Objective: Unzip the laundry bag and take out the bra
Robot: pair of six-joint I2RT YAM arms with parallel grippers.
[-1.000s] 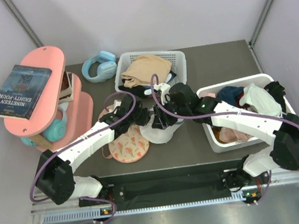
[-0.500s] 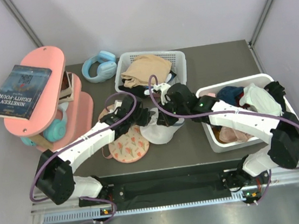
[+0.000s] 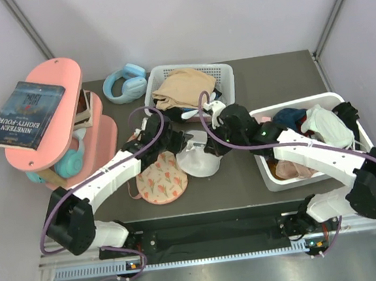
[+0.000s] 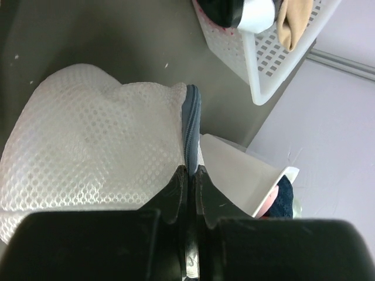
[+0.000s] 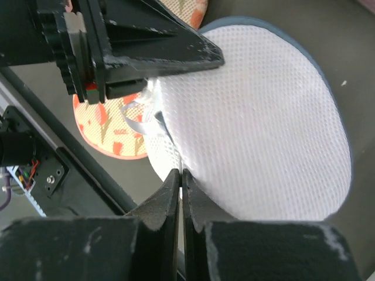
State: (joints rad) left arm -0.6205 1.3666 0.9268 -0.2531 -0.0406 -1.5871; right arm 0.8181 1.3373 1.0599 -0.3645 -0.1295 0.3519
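Note:
The white mesh laundry bag (image 3: 199, 161) lies mid-table between both arms. My left gripper (image 3: 189, 142) is shut on its dark zip rim (image 4: 191, 114), fingertips pinching the rim's near end (image 4: 190, 171). From the other side my right gripper (image 3: 211, 150) is shut on the bag's mesh edge (image 5: 180, 174), with the white dome (image 5: 263, 117) spreading beyond it. The peach-pink flowered round cloth lies flat on the table just left of the bag, outside it, and shows in the right wrist view (image 5: 111, 126) under the left gripper's black body (image 5: 135, 47).
A white slatted basket (image 3: 224, 74) with a tan garment stands behind the bag. A white bin (image 3: 269, 172) of clothes sits at the right. Blue headphones (image 3: 126, 83) and a pink shelf (image 3: 56, 129) with a book are at the back left.
My right gripper has closed on the bag's mesh. Both grippers and the bag have shifted slightly away from the bases, and the right one has moved right.

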